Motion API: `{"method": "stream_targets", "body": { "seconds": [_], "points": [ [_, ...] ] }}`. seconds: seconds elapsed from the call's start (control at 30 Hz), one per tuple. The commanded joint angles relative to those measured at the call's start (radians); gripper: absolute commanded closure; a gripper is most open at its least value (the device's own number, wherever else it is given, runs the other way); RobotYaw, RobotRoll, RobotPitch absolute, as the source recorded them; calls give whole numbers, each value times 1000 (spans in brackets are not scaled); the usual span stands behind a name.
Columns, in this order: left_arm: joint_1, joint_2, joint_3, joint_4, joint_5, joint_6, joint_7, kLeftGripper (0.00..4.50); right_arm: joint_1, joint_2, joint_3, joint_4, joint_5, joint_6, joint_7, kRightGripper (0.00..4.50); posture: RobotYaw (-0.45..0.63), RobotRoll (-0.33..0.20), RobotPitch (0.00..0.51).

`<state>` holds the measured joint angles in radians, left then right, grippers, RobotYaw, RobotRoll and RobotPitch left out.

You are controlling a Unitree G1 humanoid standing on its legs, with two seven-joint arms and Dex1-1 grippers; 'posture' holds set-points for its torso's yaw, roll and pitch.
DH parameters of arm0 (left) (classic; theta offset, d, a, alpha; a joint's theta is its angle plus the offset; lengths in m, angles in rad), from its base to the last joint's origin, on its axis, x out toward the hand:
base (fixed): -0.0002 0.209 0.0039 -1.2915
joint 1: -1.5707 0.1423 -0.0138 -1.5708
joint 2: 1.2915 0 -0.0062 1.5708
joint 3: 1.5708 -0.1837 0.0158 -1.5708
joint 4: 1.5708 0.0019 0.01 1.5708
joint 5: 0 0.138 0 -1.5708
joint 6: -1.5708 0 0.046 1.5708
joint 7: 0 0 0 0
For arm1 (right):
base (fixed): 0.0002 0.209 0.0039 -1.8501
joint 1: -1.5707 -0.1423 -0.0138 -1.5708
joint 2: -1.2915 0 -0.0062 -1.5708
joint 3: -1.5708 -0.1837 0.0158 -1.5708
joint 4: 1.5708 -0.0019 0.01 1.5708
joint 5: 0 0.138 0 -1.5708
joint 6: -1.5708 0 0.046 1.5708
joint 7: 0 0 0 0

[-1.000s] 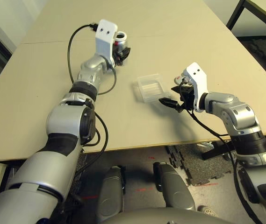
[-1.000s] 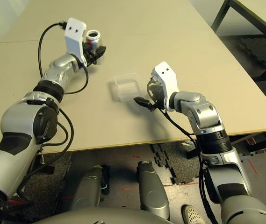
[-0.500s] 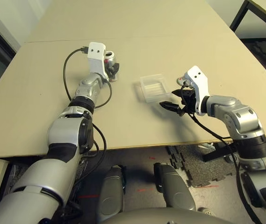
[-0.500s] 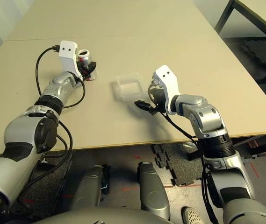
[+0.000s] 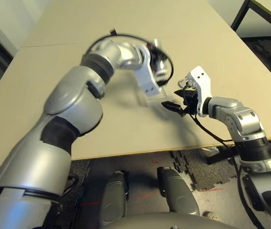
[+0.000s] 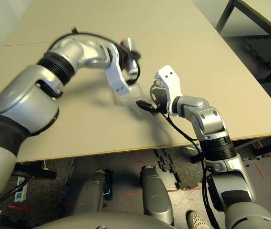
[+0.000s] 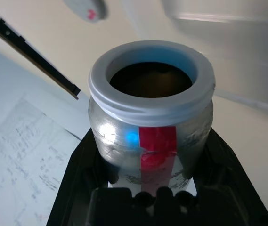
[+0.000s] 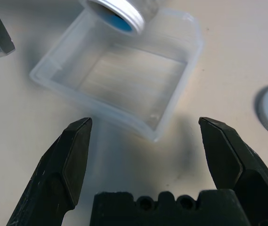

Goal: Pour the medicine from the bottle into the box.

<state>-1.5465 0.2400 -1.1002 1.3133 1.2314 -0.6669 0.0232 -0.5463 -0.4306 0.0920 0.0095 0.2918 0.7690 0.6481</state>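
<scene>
My left gripper (image 7: 150,197) clamps the uncapped bottle (image 7: 150,127) above the clear box (image 8: 119,80); my right gripper (image 8: 148,141) gapes empty. Overshooting could spill medicine.

Left silver forearm reaches across the tabletop toward the robot's right, elbow raised and wrist bent sharply over. Its left gripper (image 7: 148,188), with two black fingers (image 7: 82,179), is clamped on either side of a small silver-grey cylindrical bottle with a red label mark (image 7: 151,122), whose open white-rimmed mouth tips toward the clear box. Right arm lies bent at the table's near right side; right gripper (image 8: 145,155) points forward and leftward, slightly downward, black fingers (image 8: 70,160) spread wide, holding nothing.
</scene>
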Motion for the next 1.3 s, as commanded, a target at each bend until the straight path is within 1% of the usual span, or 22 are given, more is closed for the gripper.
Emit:
{"method": "stream_targets", "body": {
  "seconds": [0.03,0.23,0.37,0.43,0.5,0.57,0.7,0.73,0.83,0.97,1.13,1.3],
  "points": [
    [-33,-28,11,23,-6,17,17,1979,-15,7,-13,0,3,-3,-9,0,-257,0,119],
    [-36,-37,54,35,-46,13,-9,1979,-8,-5,-15,-5,4,-1,-5,0,-248,0,121],
    [5,-25,241,51,-246,-4,-192,1979,-11,-8,-7,-8,6,6,2,0,-234,0,123],
    [29,-21,375,54,-384,34,-315,1979,-13,-12,-1,-10,7,11,11,0,-224,0,124],
    [56,-22,507,53,-519,100,-437,1979,-15,-17,4,-12,8,15,21,0,-217,0,126],
    [82,-19,652,48,-661,198,-532,1979,-18,-27,10,-14,8,21,36,0,-202,0,128],
    [130,-8,915,31,-912,417,-621,1979,-20,-44,18,-19,10,31,60,0,-174,0,134],
    [145,-1,971,25,-963,460,-617,1979,-19,-47,20,-22,11,34,65,0,-165,0,136],
    [190,21,1084,-1,-1061,519,-585,1979,-16,-54,25,-32,13,43,80,0,-153,0,140],
    [276,37,1200,-42,-1162,547,-501,1979,-7,-67,22,-50,20,58,97,0,-128,0,147],
    [402,22,1301,-85,-1263,535,-433,1979,5,-76,20,-66,27,77,103,0,-123,0,154],
    [514,-7,1320,-101,-1293,520,-393,1979,14,-82,11,-76,31,92,100,0,-133,0,163]
  ]
}}
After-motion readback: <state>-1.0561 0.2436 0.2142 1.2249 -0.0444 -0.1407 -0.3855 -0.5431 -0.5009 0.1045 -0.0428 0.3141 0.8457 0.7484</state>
